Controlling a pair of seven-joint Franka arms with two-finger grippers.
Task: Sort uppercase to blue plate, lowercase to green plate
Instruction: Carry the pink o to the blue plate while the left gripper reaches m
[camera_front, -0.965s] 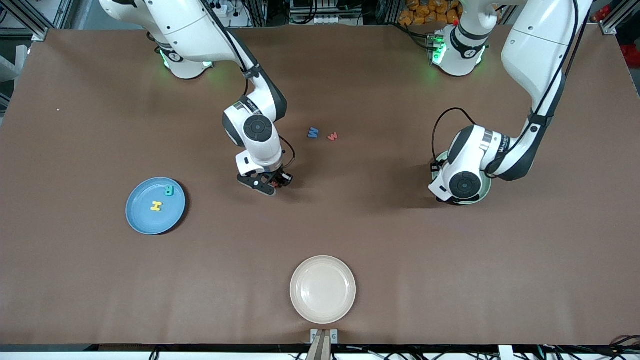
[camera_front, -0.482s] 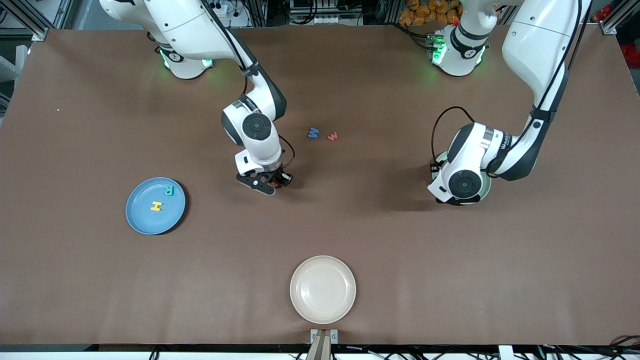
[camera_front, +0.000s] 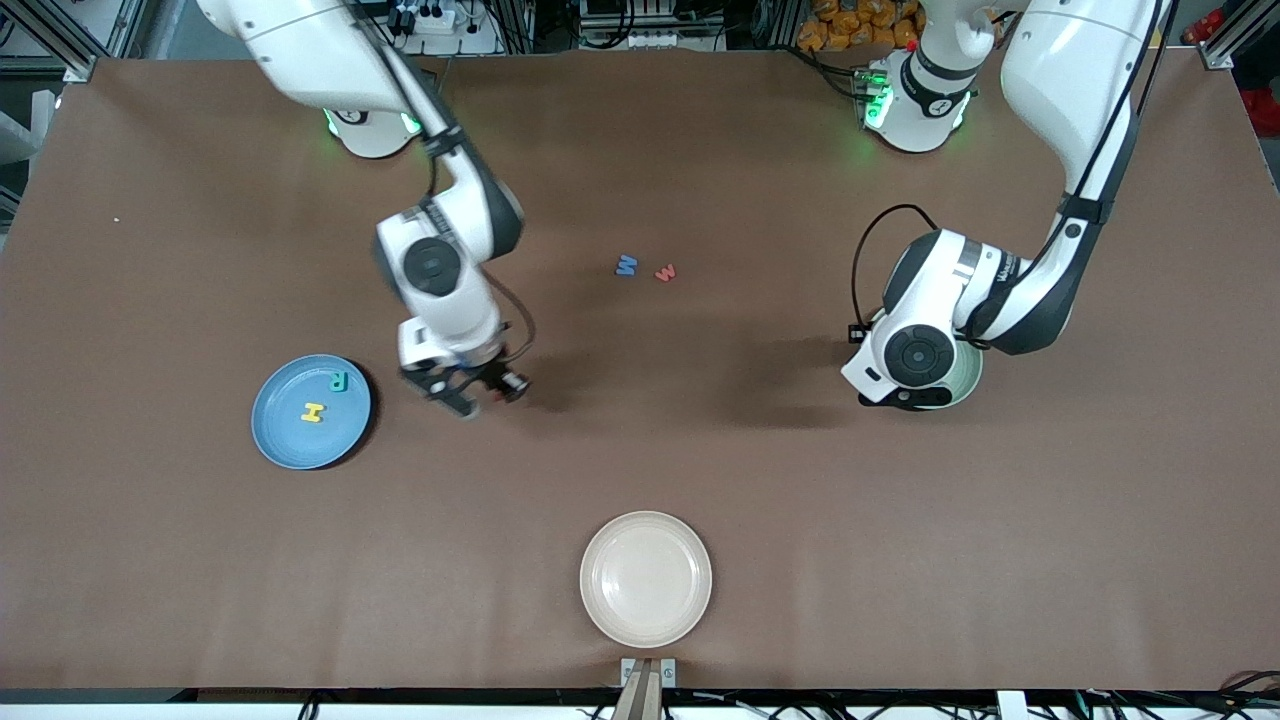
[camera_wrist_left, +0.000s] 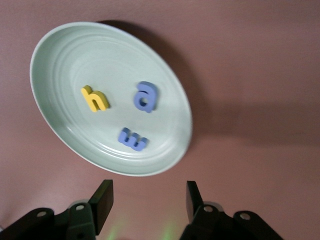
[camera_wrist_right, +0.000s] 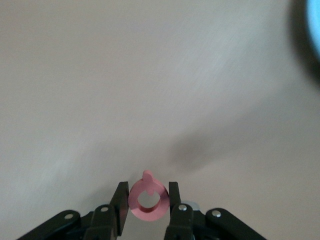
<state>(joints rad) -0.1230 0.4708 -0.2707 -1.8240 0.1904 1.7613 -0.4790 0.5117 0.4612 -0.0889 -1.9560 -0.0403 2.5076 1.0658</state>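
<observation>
Red Q (camera_wrist_right: 147, 199) sits clamped between my right gripper (camera_wrist_right: 146, 202) fingers, ring flat between the pads, its little tail pointing away from the wrist. Going across the front view from the right arm's end: blue plate (camera_front: 285, 445) lies on the table with yellow H (camera_front: 313, 411) and teal R (camera_front: 339, 381) already in it. My right gripper (camera_front: 470, 392) hangs over bare table just beside that plate, on the side toward the table's middle, so the plate lies toward the right arm's end from my fingers and this arm is clearly the nearer one; my guess is a short sideways carry, then let go over the plate. Blue edge of it shows at the corner of the right wrist view. Next, mid-table, blue W (camera_front: 626, 265) and red w (camera_front: 665, 272) lie side by side, well apart from both plates, unsorted. Cream plate (camera_front: 604, 605) nearest the front camera. Last, my left gripper (camera_wrist_left: 148, 201) hovers over the rim of the green plate (camera_wrist_left: 60, 47), fingers spread and holding nothing; yellow h (camera_wrist_left: 95, 98), blue a (camera_wrist_left: 146, 96) and blue m (camera_wrist_left: 133, 139) lie in it
</observation>
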